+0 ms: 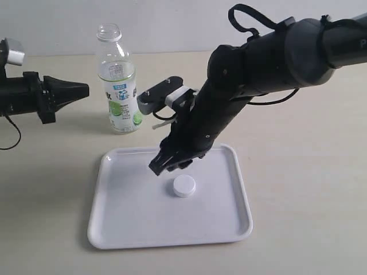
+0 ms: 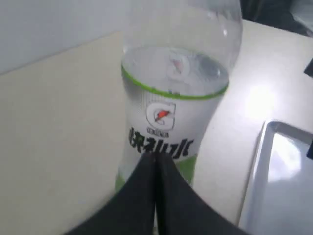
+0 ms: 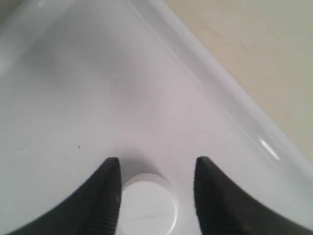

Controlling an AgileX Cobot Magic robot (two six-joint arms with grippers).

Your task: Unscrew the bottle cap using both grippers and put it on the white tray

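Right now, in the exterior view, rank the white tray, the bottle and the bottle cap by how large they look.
1. white tray: largest by far.
2. bottle: clearly smaller, standing uncapped beside the tray.
3. bottle cap: smallest, lying on the tray.
No two look alike in size.

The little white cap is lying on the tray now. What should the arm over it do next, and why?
Probably lift the right gripper straight up, jaws closing. The bottle cap already lies flat on the white tray, between the spread fingers, and the bottle stands open.
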